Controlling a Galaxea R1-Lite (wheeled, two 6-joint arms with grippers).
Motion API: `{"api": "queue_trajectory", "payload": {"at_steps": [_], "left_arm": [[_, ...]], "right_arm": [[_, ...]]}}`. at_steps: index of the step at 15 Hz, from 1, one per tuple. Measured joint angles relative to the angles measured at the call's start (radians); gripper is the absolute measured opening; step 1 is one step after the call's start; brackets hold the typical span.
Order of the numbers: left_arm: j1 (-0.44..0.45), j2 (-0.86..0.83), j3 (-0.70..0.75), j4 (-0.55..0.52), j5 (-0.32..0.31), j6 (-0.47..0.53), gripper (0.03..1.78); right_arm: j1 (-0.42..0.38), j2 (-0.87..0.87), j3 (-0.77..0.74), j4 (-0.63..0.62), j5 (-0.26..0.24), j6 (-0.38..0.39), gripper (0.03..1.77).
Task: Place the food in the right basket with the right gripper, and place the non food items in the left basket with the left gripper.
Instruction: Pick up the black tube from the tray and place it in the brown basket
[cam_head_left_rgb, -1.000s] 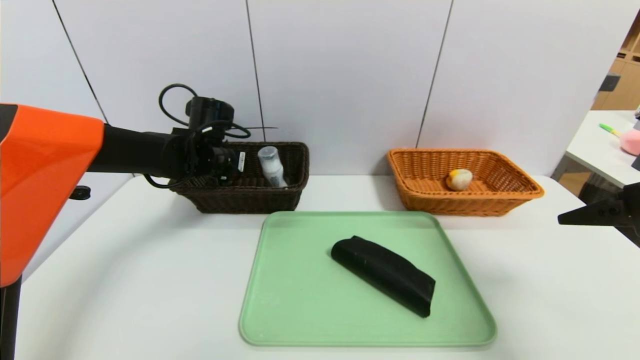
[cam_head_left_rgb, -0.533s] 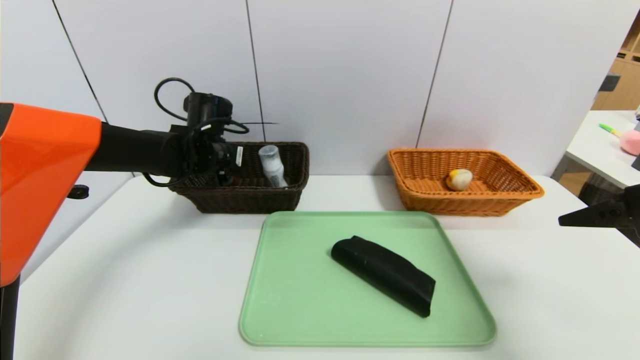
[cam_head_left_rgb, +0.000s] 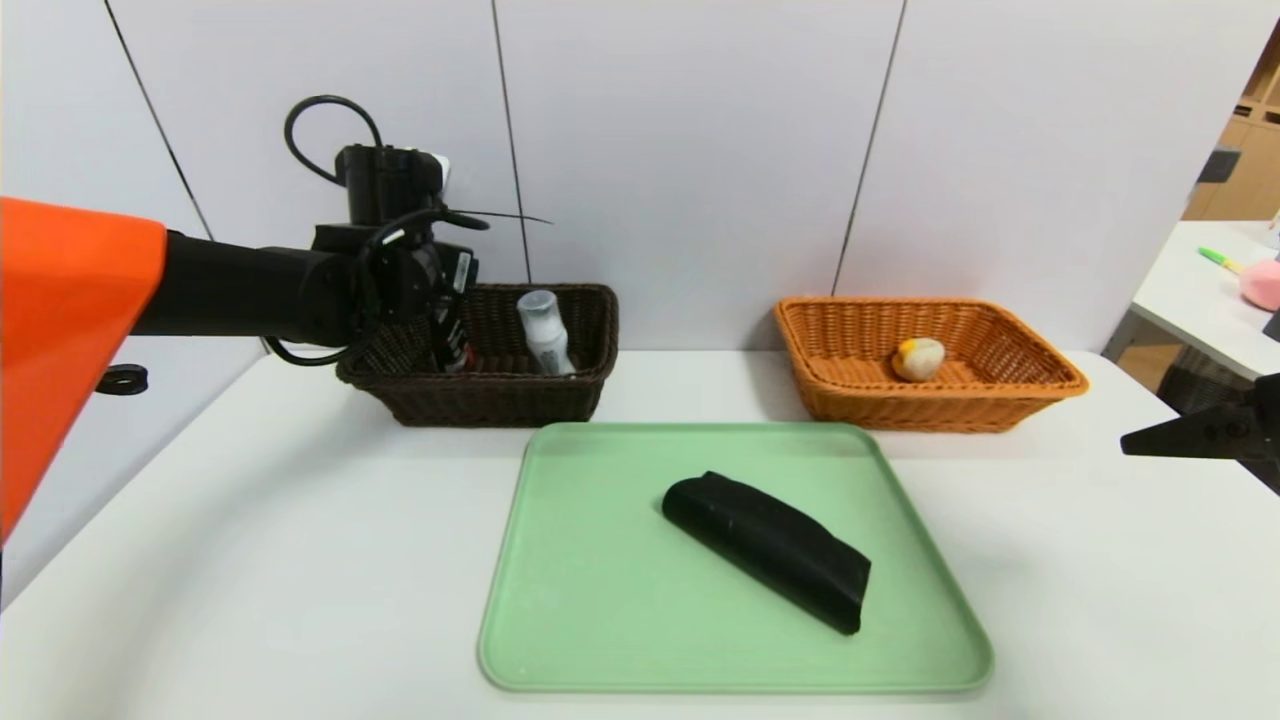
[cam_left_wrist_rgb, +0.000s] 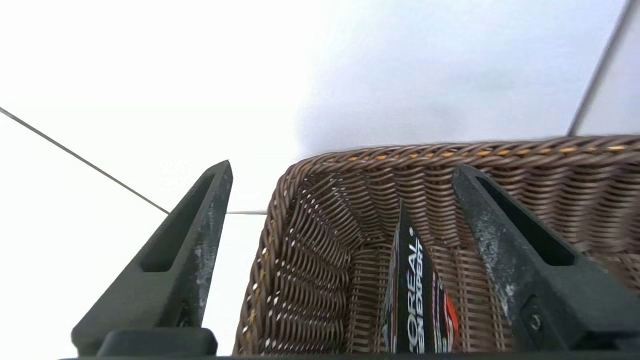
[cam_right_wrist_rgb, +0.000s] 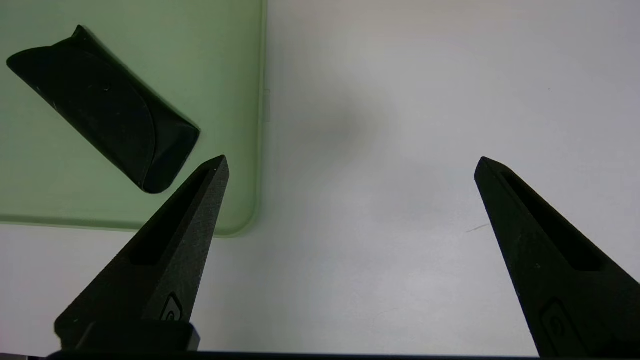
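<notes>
Your left end effector (cam_left_wrist_rgb: 345, 170) hangs over the left end of the dark brown basket (cam_head_left_rgb: 500, 395), fingers spread wide and gripping nothing. The dark tube (cam_left_wrist_rgb: 417, 295) stands in that basket below and between the fingers, clear of both. The small white bottle (cam_head_left_rgb: 543, 332) leans in the same basket, to the tube's right. The black pouch (cam_head_left_rgb: 768, 548) lies diagonally on the green tray (cam_head_left_rgb: 600, 620) on the bench (cam_head_left_rgb: 250, 560), well apart from both arms. Your right end effector (cam_right_wrist_rgb: 350, 165) sits parked over bare bench beside the tray, fingers released. The bun (cam_head_left_rgb: 918, 358) rests in the orange basket (cam_head_left_rgb: 1040, 385).
</notes>
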Motion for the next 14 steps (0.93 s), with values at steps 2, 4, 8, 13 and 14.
{"api": "queue_trajectory", "payload": {"at_steps": [2,4,8,13,14], "left_arm": [[-0.001,-0.023,0.001,0.052,-0.010,-0.007,1.60],[-0.001,-0.037,0.025,0.054,-0.011,-0.011,1.62],[-0.020,-0.079,0.049,0.086,-0.028,-0.012,1.66],[-0.058,-0.160,0.030,0.275,-0.122,-0.053,1.67],[-0.063,-0.172,0.022,0.312,-0.141,-0.061,1.67]], "right_arm": [[0.000,-0.007,0.007,0.000,0.002,0.001,1.70],[0.000,-0.019,0.021,0.000,0.011,0.001,1.70],[-0.016,-0.035,0.027,0.000,0.013,-0.001,1.70],[-0.021,-0.045,0.031,0.000,0.026,-0.002,1.70],[-0.021,-0.047,0.031,0.000,0.026,-0.002,1.70]]}}
